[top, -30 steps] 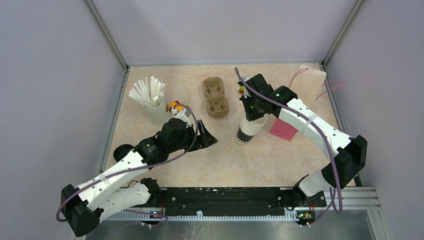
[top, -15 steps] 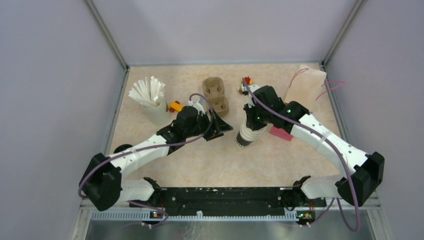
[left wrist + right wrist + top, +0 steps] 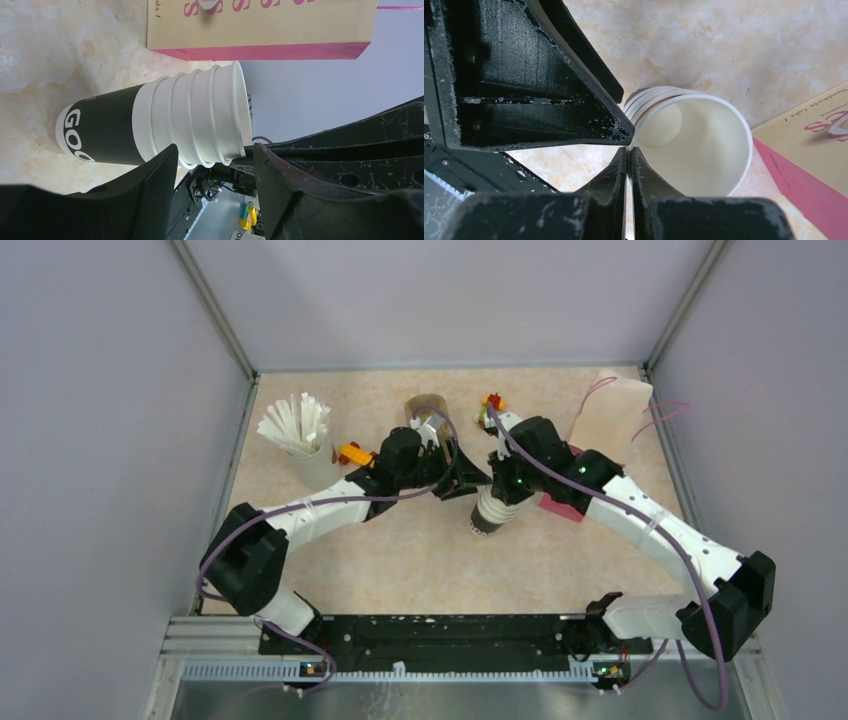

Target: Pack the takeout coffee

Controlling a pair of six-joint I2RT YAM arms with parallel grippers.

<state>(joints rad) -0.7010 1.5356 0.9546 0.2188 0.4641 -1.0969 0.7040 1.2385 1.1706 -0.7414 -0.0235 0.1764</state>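
Note:
A stack of nested paper cups, white above a black band, stands tilted on the table, with no lids in view. My right gripper is shut on the top cup's rim, one finger inside and one outside. My left gripper is open just left of the stack. In the left wrist view its jaws stand either side of the white rims without closing on them. One left finger shows beside the cup in the right wrist view.
A brown pulp cup tray lies behind the left gripper, partly hidden. A beige cup of white sticks stands at the left. A beige paper bag with a pink side sits at the right. Small coloured blocks lie nearby.
My left arm has stretched right and forward, bringing its open jaws up to the cup stack. My right gripper has shifted slightly, still holding the stack's rim.

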